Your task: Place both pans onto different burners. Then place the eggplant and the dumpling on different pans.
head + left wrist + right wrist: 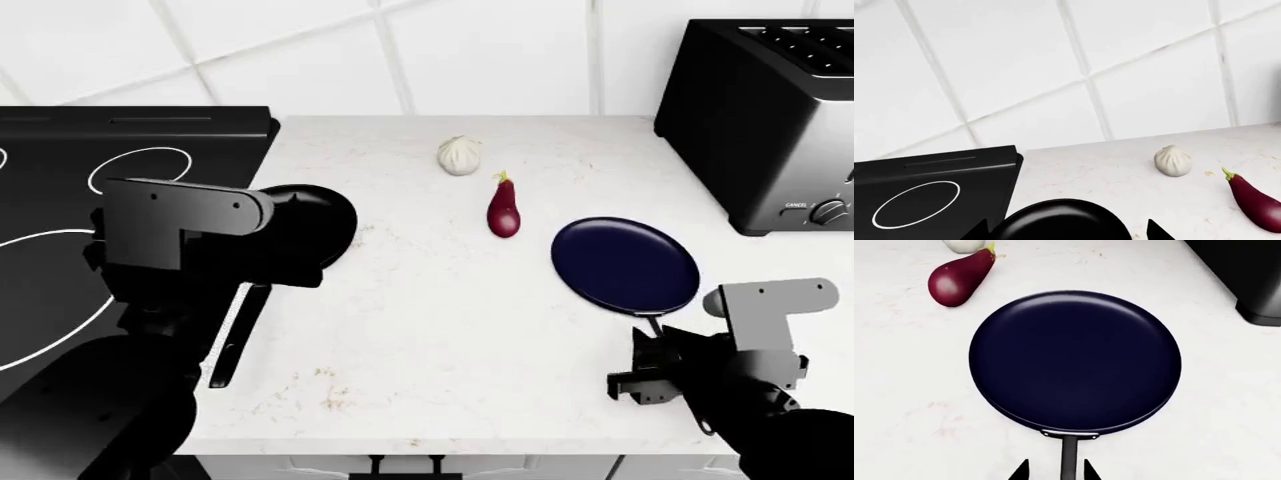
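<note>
Navy pan (pixel 626 264) lies on the white counter (pixel 427 330), right of centre, beside the toaster (pixel 761 120). Its handle (pixel 1069 457) runs between the parted fingers of the right gripper (pixel 1054 472), which do not appear to touch it. Black pan (pixel 314 228) sits on the counter just beside the cooktop (pixel 80 150), partly hidden by the left arm. Whether the left gripper (pixel 1067 235) is parted or closed cannot be told. Eggplant (pixel 503 210) and dumpling (pixel 458 155) lie near each other, apart, on the counter behind the pans. Burner ring (pixel 916 203) is unoccupied.
</note>
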